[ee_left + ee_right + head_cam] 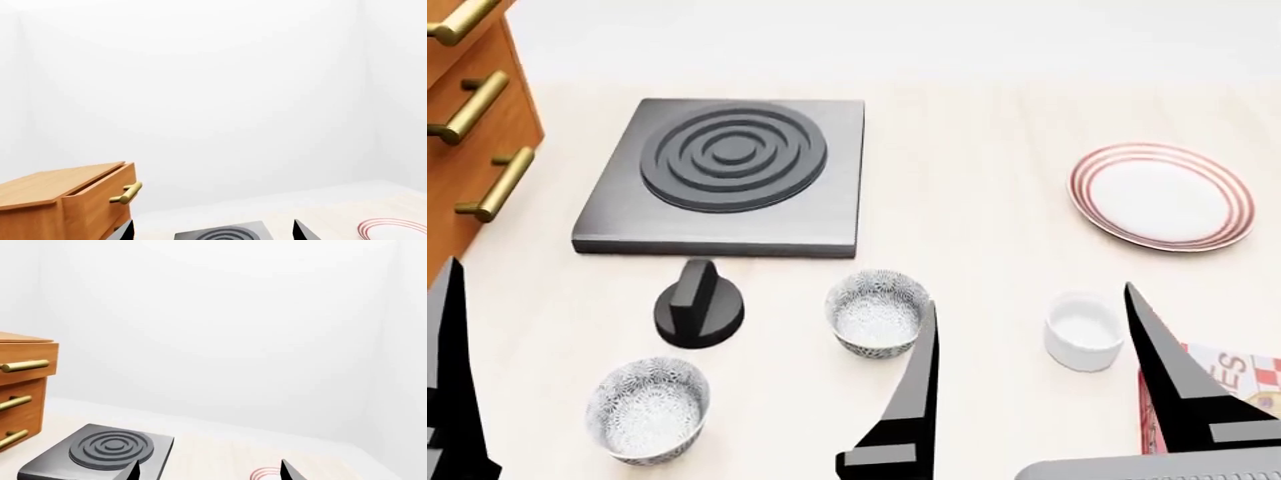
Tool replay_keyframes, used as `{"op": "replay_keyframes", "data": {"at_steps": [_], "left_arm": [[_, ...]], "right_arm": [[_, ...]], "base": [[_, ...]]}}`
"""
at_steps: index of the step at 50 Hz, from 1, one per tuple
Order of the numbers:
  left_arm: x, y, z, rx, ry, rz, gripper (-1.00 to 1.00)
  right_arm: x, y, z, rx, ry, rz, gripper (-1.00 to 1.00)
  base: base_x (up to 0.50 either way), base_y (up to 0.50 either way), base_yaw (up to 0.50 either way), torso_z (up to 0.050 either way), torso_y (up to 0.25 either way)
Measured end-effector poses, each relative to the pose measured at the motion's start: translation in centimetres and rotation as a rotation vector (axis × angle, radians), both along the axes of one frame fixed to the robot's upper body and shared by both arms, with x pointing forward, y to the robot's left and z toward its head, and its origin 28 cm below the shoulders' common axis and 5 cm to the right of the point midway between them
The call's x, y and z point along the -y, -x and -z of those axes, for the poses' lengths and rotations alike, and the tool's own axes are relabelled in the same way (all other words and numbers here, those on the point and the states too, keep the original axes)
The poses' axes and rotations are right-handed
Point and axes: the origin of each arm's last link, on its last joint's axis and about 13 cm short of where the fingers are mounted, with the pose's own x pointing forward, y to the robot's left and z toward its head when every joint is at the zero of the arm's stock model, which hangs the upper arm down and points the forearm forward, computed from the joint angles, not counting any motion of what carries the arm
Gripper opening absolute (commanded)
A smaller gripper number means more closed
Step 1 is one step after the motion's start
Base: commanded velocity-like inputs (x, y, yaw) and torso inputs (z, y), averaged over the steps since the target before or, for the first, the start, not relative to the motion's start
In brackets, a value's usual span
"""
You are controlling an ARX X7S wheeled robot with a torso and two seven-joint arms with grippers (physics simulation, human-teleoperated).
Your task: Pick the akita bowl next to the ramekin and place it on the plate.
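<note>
One item bearing text is seen: a red-and-white box (1228, 385) at the lower right edge of the head view, partly hidden behind a dark finger of the right gripper (1034, 385). On its white face the red capital letters "ES" are read, evidently the end of a longer word whose start is cut off. Beside the letters a red-and-white chequered patch is noted. No brand name can be made out in full. No numbers, labels or signs are found on any other item in the head view, and nothing legible is found in either wrist view.
</note>
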Motion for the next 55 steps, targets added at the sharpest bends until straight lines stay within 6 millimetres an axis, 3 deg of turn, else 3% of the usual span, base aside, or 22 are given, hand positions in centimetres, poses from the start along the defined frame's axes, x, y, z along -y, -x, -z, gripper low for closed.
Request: {"op": "replay_keyframes", "data": {"at_steps": [55], "left_arm": [[-0.02, 0.03, 0.19, -0.003, -0.003, -0.002, 1.0]], "right_arm": [[0.0, 0.05, 0.22, -0.002, -0.006, -0.002, 1.0]], "base": [[0.16, 0.0, 0.0, 0.0, 0.0]]}}
